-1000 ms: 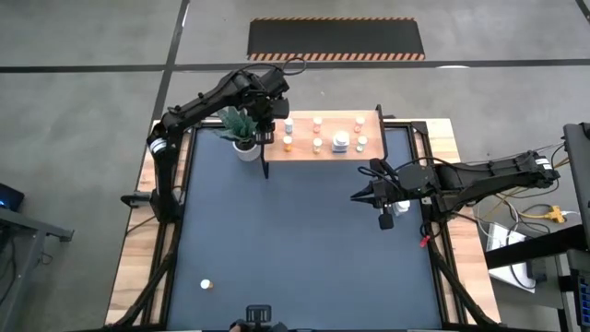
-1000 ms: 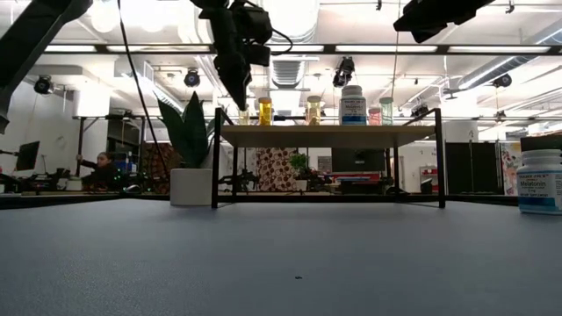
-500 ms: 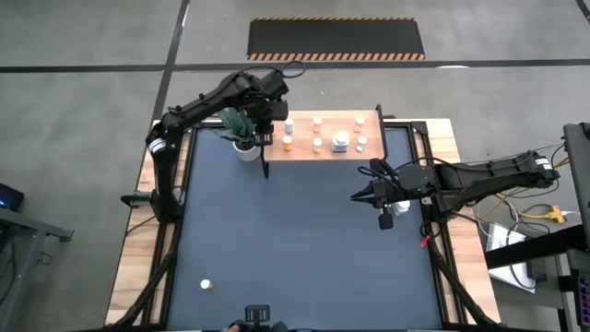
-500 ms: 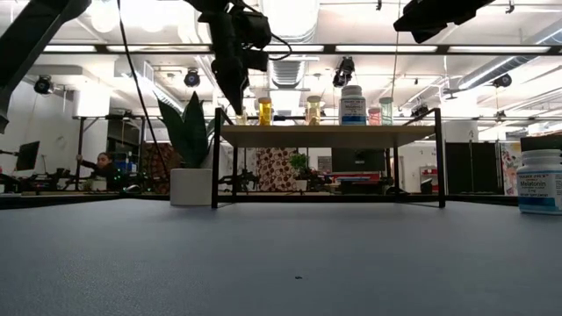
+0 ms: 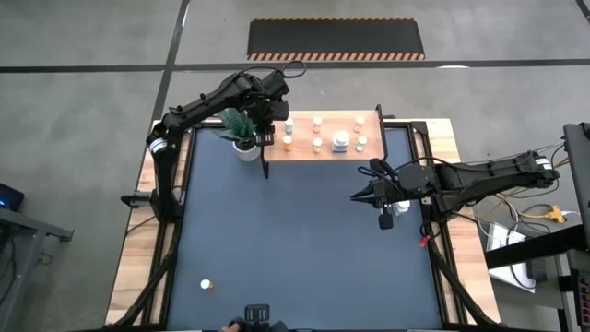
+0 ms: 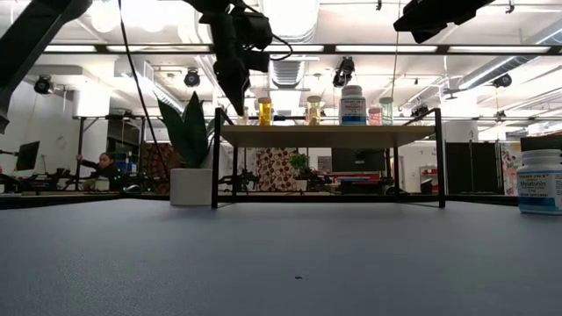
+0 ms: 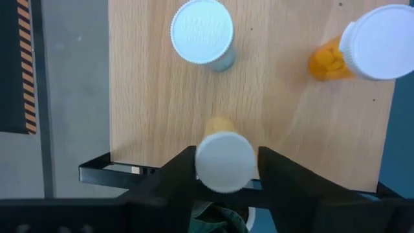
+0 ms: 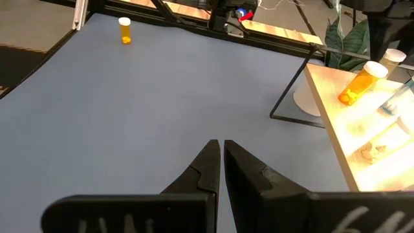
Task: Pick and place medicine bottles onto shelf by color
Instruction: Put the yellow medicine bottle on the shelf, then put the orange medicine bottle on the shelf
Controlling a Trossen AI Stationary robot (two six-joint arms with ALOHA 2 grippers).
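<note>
The shelf (image 5: 369, 127) stands at the table's far edge with several white-capped bottles on it. My left gripper (image 7: 224, 171) hangs over the shelf's left end, pointing down. An orange bottle with a white cap (image 7: 224, 162) stands between its parted fingers. In the low view this gripper (image 6: 235, 95) is just above the shelf board (image 6: 325, 134). My right gripper (image 5: 355, 196) hovers shut above the table's right half and holds nothing. One orange bottle (image 5: 206, 285) stands near the table's near left corner. A larger white bottle (image 6: 539, 182) stands at the right. My left gripper's fingers (image 7: 181, 175) stand on either side of the bottle's white cap (image 7: 224, 150), coming from above and pointing down. Whether they touch the cap I cannot tell. The bottle stands upright on the shelf board near its left end, its orange body (image 7: 220, 123) showing beyond the cap.
A white plant pot (image 5: 245, 149) with green leaves stands just left of the shelf, under my left arm. On the shelf near my left gripper are a clear bottle (image 7: 202, 32) and an orange one (image 7: 372, 45). The dark blue tabletop (image 5: 295, 240) lies between the shelf and the near edge.
</note>
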